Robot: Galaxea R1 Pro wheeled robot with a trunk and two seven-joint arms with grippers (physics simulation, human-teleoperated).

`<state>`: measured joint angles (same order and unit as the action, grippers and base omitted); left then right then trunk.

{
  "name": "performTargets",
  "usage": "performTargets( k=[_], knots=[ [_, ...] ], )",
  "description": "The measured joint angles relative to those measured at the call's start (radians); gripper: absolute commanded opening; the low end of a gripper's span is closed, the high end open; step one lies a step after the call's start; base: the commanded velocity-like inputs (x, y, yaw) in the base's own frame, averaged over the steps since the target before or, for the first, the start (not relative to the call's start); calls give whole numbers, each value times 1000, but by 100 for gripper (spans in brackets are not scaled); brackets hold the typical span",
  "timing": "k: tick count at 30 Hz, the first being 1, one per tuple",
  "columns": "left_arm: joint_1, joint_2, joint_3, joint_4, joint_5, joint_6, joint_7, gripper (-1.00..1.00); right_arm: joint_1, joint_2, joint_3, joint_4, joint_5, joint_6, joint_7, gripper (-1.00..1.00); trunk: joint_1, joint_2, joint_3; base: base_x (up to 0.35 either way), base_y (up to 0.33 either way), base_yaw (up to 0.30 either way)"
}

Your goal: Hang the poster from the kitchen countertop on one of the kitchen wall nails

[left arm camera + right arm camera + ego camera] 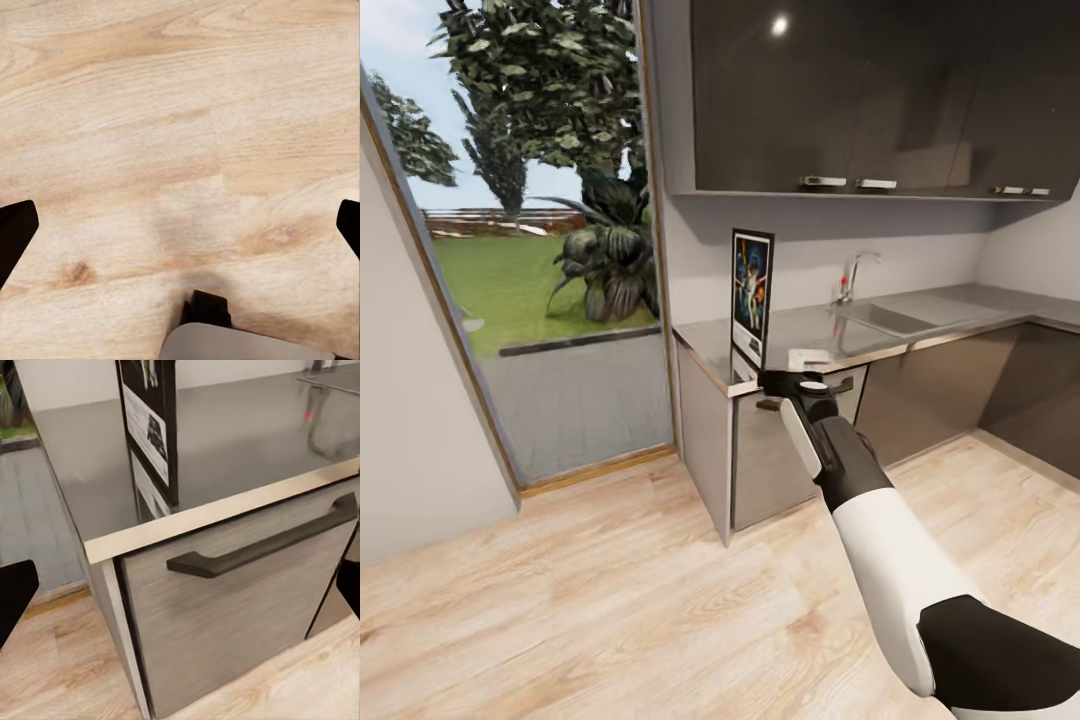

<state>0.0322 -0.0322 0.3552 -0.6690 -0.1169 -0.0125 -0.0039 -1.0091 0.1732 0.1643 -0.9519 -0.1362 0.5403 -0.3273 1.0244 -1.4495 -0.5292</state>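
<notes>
The poster (pixel 751 296) stands upright on the kitchen worktop (pixel 920 330), near its front edge, just ahead of and slightly above the right pincer (pixel 785 383). That pincer hangs at the worktop's lip, in front of a cabinet front with a dark bar handle (pixel 262 547). In the right wrist view the fingertips (pixel 13 596) sit at the two far edges of the picture, so the right pincer is spread wide and empty, with the poster's lower edge (pixel 154 435) straight ahead beyond the lip. The left pincer (pixel 180 225) is also spread, pointing at the wooden floor (pixel 180 112).

The poster looks like a thin, stiff, light panel with a narrow black frame. It would probably tip easily if nudged, and a glossy face could slip. The safest hold seems to be across the frame's near vertical edge, low enough to reach, pinching front and back faces firmly but not hard.
</notes>
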Motion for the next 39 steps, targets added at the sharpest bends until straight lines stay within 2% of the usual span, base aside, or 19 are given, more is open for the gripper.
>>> performTargets(
  k=[12, 19, 26, 27, 32, 39],
  knots=[
    [0, 1, 0, -1, 0, -1, 1, 100, 4, -1, -1, 0, -5, -7, 6, 100, 0, 0, 0, 315, 154, 0],
    [0, 1, 0, -1, 0, -1, 0, 100, 10, -5, -2, 3, -5, -121, 9, 100, 0, 0, 0, 328, 69, 0],
    [0, 1, 0, -1, 0, -1, 0, 100, 50, -9, -2, 9, -4, -155, 12, 100, 0, 0, 0, 242, 6, 0],
    [0, 1, 0, -1, 0, -1, 1, 100, 59, -10, -2, 20, -3, -188, 12, 100, 0, 0, 0, 67, 1, 0],
    [0, 1, 0, -1, 0, -1, 1, 100, 79, -11, -3, 77, 1, -254, 13, 100, 1, 0, 0, 32, 1, 0],
    [0, 1, 0, -1, 0, -1, 1, 100, 89, -11, -4, 113, 5, -286, 77, 100, 0, 0, 0, 75, -84, 0]
  ],
)
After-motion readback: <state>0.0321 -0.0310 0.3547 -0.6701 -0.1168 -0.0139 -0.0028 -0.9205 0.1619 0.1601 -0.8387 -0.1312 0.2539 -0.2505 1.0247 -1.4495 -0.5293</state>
